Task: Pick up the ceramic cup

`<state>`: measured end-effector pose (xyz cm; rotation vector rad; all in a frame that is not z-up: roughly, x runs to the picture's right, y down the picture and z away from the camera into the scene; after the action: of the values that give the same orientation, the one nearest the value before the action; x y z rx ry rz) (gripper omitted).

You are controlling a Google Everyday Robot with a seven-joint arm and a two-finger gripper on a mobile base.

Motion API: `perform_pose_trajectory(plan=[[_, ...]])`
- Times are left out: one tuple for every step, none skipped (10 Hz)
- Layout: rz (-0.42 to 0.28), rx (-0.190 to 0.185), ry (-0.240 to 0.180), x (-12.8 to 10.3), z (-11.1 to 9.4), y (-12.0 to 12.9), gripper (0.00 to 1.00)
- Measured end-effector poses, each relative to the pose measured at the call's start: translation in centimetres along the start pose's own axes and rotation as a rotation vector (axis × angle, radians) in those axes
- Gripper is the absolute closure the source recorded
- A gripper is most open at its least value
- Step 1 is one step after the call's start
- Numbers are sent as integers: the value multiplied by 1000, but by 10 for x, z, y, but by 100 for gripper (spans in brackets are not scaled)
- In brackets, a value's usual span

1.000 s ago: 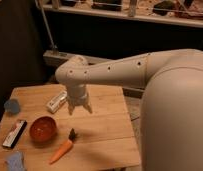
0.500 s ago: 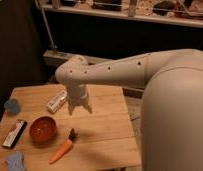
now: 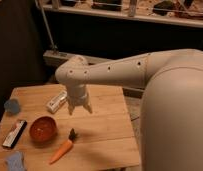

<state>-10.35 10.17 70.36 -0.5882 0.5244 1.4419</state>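
The ceramic cup (image 3: 12, 106) is small, squat and dull blue-grey. It stands at the far left edge of the wooden table (image 3: 105, 130). My gripper (image 3: 79, 110) hangs from the white arm over the middle of the table, well to the right of the cup and apart from it. Its fingers (image 3: 88, 107) point down, spread apart, with nothing between them.
An orange-red bowl (image 3: 43, 129) sits left of and below the gripper. A carrot (image 3: 62, 149) lies near the front edge. A white can (image 3: 56, 101) lies just left of the gripper. A black device (image 3: 14, 133) and a pale blue flat piece (image 3: 15, 161) lie at the front left.
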Motion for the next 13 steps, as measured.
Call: perform_pose_trajectory(plan=[[0,0,0,0,0,0,35],[0,0,0,0,0,0,35],[0,0,0,0,0,0,35],[0,0,0,0,0,0,35],[0,0,0,0,0,0,35],[0,0,0,0,0,0,35],[0,0,0,0,0,0,35],[0,0,0,0,0,0,35],[0,0,0,0,0,0,35],[0,0,0,0,0,0,35],[-7,4,-10,-3,-4,2,35],[-26,6,-27,-7,-10,12,35],[-52,10,-49,-14,-18,23,35]])
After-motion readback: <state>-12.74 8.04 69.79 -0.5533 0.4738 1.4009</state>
